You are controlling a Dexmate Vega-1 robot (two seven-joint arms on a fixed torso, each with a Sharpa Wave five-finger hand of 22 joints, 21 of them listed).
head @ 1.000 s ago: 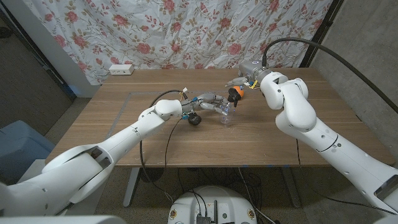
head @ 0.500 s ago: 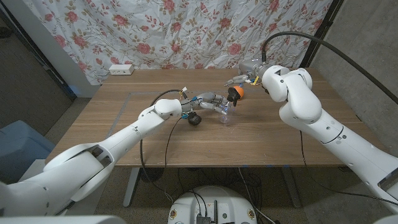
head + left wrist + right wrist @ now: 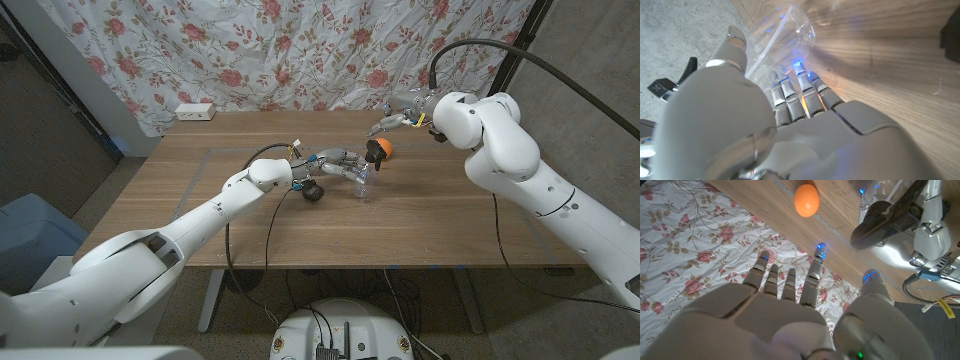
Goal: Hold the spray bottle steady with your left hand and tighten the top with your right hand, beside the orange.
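A clear spray bottle (image 3: 362,186) with a black top (image 3: 884,218) stands at mid-table. My left hand (image 3: 338,165) grips its body; in the left wrist view the fingers (image 3: 796,95) wrap round the clear bottle (image 3: 786,34). The orange (image 3: 382,149) lies just behind the bottle on the right, and shows again as the orange (image 3: 806,200) on the wood. My right hand (image 3: 400,113) hovers behind and above the orange, clear of the top, fingers spread and holding nothing. From the right wrist, that right hand (image 3: 790,297) looks down on the bottle and orange.
A white power strip (image 3: 195,111) lies at the table's back left edge. A floral curtain (image 3: 300,50) hangs behind the table. A thin rectangular outline (image 3: 210,152) is marked on the wood on the left.
My right hand has risen slightly and opened its fingers, staying near the bottle's top and the orange. The left hand and bottle have stayed put.
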